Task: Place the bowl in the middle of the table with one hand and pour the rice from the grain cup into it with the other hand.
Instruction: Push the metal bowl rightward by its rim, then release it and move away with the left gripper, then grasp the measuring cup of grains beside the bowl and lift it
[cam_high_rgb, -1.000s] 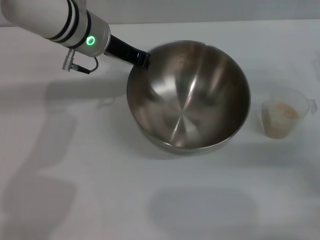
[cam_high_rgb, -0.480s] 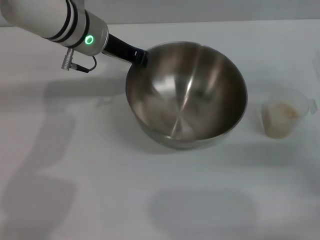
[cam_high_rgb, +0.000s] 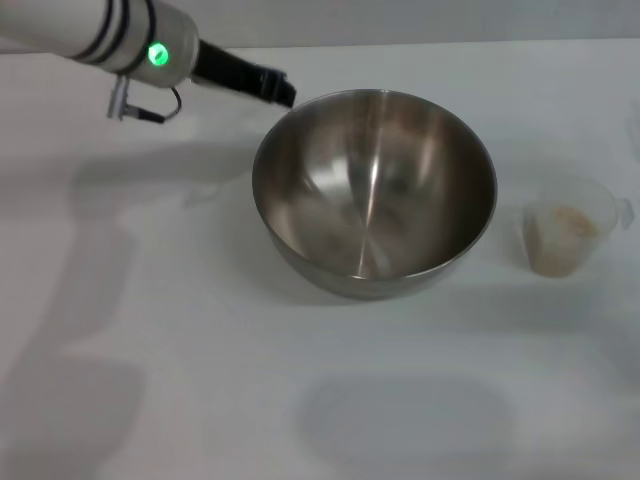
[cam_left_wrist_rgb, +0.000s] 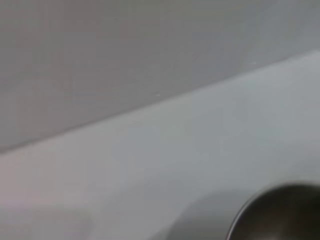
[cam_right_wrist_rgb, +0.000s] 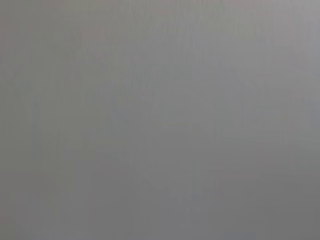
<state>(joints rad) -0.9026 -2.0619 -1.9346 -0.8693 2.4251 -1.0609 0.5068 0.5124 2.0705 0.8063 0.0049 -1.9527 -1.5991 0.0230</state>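
The bowl (cam_high_rgb: 374, 190) sat mid-counter (cam_high_rgb: 200, 380), the grain cup (cam_high_rgb: 567, 235) near it. The left gripper (cam_high_rgb: 280, 90) hung by its far rim, jaws unclear; it should retreat without nudging it.

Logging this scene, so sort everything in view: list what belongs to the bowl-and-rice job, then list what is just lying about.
Belongs to the job:
- bowl, standing on the table
- grain cup, apart from the bowl on its right
- rice inside the cup
- left gripper, just off the bowl's far-left rim

Just lying about:
- nothing else shows
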